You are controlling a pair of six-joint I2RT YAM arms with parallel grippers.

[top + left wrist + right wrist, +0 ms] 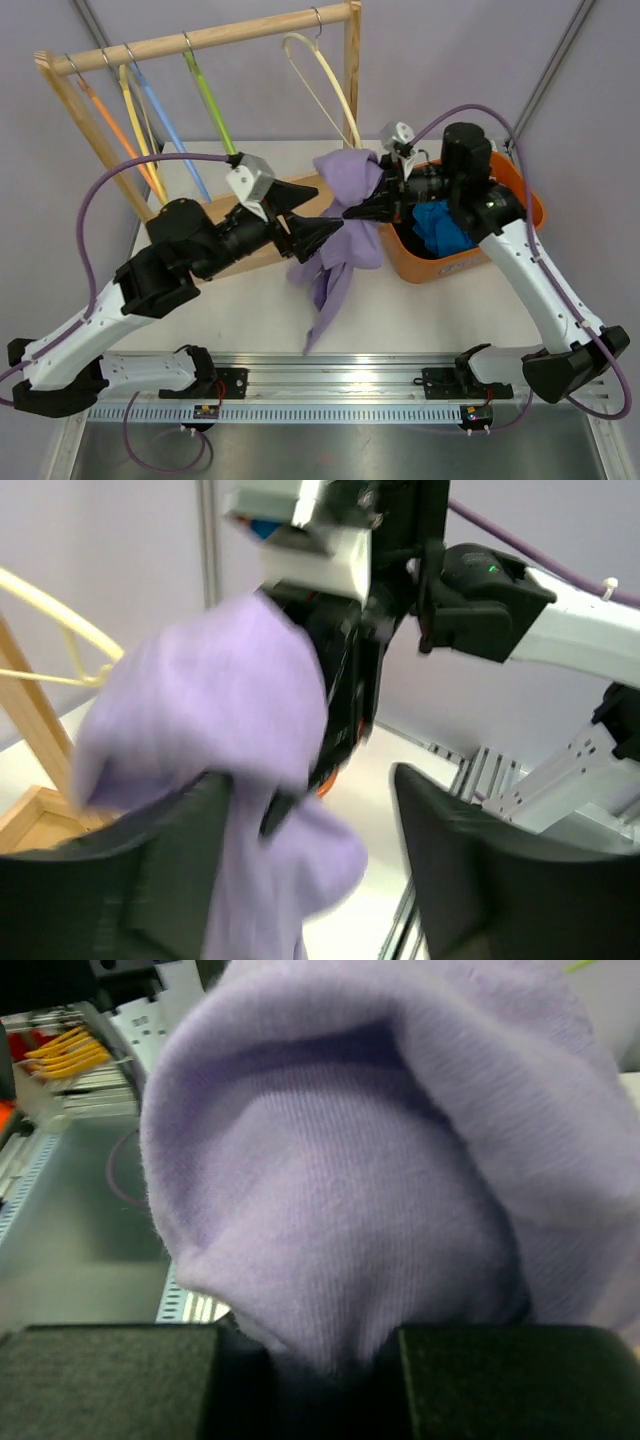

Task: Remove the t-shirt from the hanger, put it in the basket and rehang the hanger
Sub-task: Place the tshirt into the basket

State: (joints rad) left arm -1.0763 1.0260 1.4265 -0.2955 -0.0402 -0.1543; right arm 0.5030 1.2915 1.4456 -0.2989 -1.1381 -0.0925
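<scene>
Two end effectors meet over the table (pixel 250 310) at the lavender t-shirt (pixel 345 205), which hangs bunched between them. Your right end effector (pixel 372 210) is clamped on a fold. Your left end effector (pixel 318 232) stands spread, with cloth draped against one finger. The cream hanger (pixel 322 75) looks mostly bare, though its lower tip is still in the shirt. You seem to be at the pull-away step, so draw the shirt clear and then set it down.
</scene>
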